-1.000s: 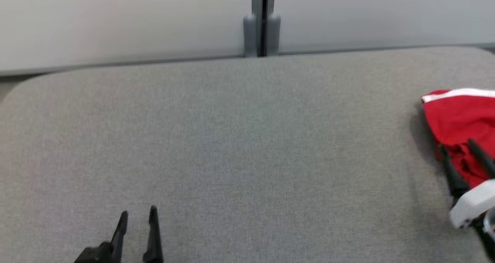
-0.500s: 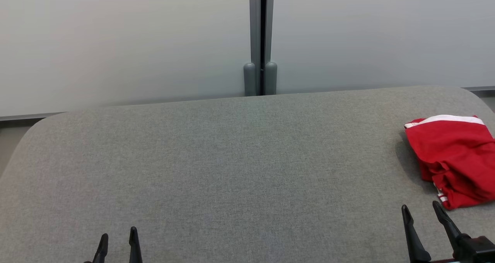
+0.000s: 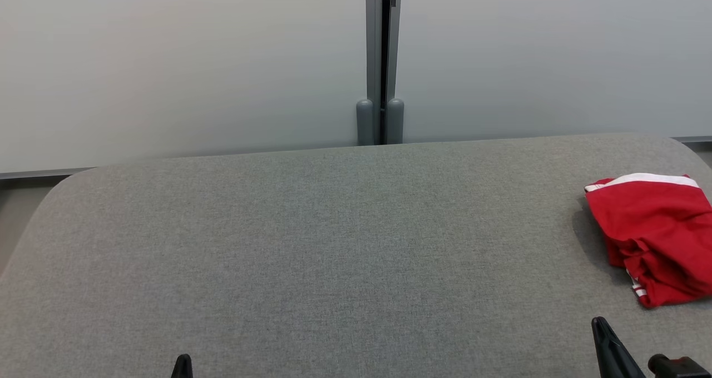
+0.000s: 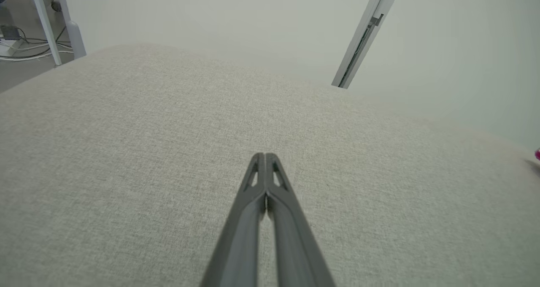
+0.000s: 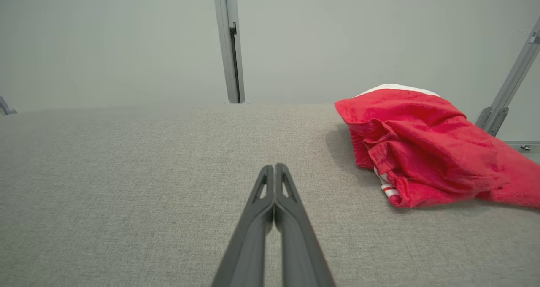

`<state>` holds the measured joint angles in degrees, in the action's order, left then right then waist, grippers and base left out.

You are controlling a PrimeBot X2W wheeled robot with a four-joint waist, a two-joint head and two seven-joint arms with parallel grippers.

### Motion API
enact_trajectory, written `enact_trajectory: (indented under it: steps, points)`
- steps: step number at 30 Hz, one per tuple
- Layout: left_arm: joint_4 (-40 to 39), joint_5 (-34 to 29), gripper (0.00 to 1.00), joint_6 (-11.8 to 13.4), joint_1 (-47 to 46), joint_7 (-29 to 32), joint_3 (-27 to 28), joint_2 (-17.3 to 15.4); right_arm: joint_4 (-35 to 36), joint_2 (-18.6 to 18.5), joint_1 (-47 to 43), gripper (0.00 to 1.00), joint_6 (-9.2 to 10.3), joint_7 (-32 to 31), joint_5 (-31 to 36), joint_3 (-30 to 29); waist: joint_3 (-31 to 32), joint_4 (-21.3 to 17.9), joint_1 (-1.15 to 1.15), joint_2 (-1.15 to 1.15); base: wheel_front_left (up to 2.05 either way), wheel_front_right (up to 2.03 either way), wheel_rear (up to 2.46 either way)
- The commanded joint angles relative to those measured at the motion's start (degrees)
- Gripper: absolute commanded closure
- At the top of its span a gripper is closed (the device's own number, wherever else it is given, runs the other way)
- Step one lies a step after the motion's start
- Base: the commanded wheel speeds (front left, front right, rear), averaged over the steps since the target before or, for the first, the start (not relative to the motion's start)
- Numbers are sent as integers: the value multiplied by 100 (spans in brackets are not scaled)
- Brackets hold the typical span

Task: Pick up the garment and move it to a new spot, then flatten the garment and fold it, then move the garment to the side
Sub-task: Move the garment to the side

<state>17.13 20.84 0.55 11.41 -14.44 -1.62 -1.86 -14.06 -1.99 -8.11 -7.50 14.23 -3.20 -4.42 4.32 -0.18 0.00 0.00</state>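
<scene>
Your right gripper (image 5: 274,166) has quit the red, white-trimmed fabric garment (image 3: 651,233) at three o'clock on the grey upholstered table (image 3: 334,244), and both it and your left gripper (image 4: 265,156) are pinched together, empty, so you look finished.

Readable text: none in any view.
Lettering on the garment (image 3: 653,233): none legible; red cloth with white bands.
Marks on the grey fabric table (image 3: 334,244): none legible.
Signs on the wall panels (image 3: 167,61): none legible.
</scene>
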Motion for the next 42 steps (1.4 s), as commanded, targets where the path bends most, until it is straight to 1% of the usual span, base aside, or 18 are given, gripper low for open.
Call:
enact_trajectory:
  steps: [1,11,22,32,33,42]
  points:
    - [-71,237,100,-33,-126,67,43,-27,43,-37,129,100,0,-82,-287,-47,-7,0,0,0,0,0,0]
    - [-114,1189,100,-141,-357,340,146,-40,62,-47,300,100,0,-344,-1481,-55,-43,2,0,0,0,0,0]
    - [-153,2111,100,-246,-581,607,248,-53,69,-57,473,100,0,-602,-2631,-71,-83,3,0,0,0,0,0]
    - [-182,2858,100,-328,-765,830,335,-62,65,-66,625,100,0,-819,-3560,-91,-119,5,0,0,0,0,0]
    - [-182,2858,100,-328,-765,830,335,-62,65,-66,625,100,0,-819,-3560,-91,-119,5,0,0,0,0,0]
    - [-202,3461,100,-399,-917,1006,404,-70,59,-74,747,100,0,-996,-4312,-110,-152,6,0,0,0,0,0]
